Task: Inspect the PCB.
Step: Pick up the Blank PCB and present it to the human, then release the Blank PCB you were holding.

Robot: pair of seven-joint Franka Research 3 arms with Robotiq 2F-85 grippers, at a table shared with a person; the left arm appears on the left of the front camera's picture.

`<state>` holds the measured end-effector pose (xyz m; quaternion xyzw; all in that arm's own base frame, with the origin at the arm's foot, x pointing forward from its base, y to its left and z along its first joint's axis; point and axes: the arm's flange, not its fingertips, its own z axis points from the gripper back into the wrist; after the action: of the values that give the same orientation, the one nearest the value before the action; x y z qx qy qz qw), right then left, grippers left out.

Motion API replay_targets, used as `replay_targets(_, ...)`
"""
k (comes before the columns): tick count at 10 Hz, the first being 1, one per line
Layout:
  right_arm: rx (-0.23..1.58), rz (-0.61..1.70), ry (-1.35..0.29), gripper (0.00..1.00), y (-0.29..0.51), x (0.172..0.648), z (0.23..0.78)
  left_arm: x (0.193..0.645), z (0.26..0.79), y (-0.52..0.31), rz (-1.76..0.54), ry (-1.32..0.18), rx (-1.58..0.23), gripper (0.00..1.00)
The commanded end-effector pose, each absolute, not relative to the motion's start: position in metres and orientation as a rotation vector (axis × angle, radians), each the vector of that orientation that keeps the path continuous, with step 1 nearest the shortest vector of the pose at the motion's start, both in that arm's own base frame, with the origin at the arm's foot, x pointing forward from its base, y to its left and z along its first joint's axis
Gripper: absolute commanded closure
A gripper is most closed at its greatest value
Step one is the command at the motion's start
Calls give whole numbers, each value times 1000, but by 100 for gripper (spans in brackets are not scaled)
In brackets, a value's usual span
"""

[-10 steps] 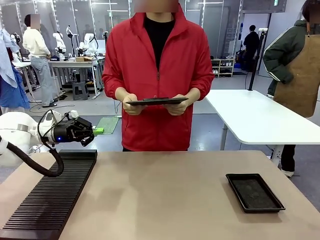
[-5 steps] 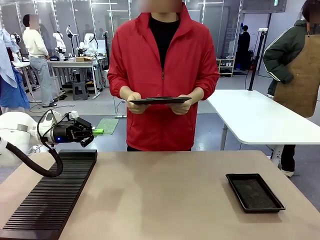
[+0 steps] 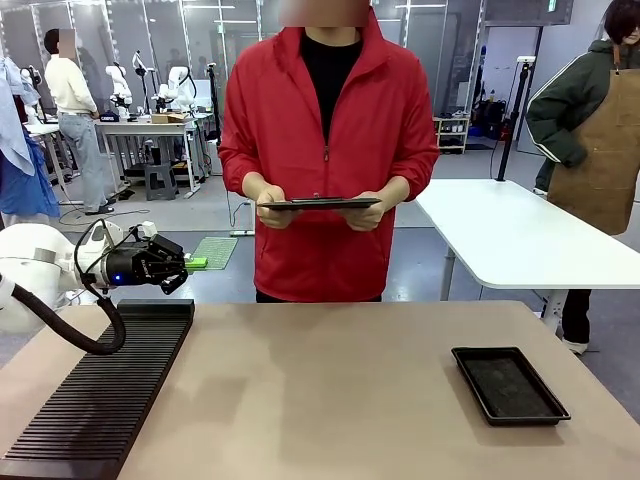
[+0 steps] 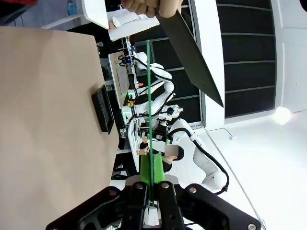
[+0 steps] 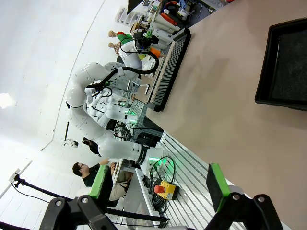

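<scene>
My left gripper (image 4: 151, 165) was clamped on the PCB (image 4: 149, 96). Its green pads were pressed together on the near end of the board. From the wrist camera I saw the board edge-on, a thin green line running straight out from the fingers. In the front view the same gripper (image 3: 188, 265) pointed toward the middle, raised above the far end of the black slotted rack (image 3: 100, 400). The PCB (image 3: 215, 249) stuck out beyond it as a pale grey-green rectangle, clear of the table (image 3: 330, 400) and touching nothing else.

My right gripper (image 5: 157, 182) had its jaws wide apart with nothing between them, and it looked down across the tabletop.

Farther out, the person stood at the far side holding a dark tablet (image 3: 318, 203) flat in both hands. One hand (image 3: 266, 210) was at each end, the other (image 3: 367, 213) opposite. Neither hand was reaching toward the board. The black tray (image 3: 508, 385) sat near my right side with nothing I could make out in it.

As I judged it, the pickup was done and the board was lifted and presented. The inspection itself looked to be under way or about to begin. Afterwards the board would need setting down, probably in the tray or the rack, though I couldn't tell which.
</scene>
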<state>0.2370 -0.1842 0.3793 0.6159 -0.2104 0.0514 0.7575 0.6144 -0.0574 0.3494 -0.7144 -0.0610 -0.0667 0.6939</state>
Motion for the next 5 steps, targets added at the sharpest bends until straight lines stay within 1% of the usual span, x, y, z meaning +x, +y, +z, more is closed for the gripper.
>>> replay_targets(1, 1351, 118, -466, 0, -185, 237, 381, 615, 350, -58, -149, -139, -1593, 97)
replay_targets(5, 1351, 118, -466, 0, -185, 237, 381, 615, 350, -58, -149, -139, -1593, 97)
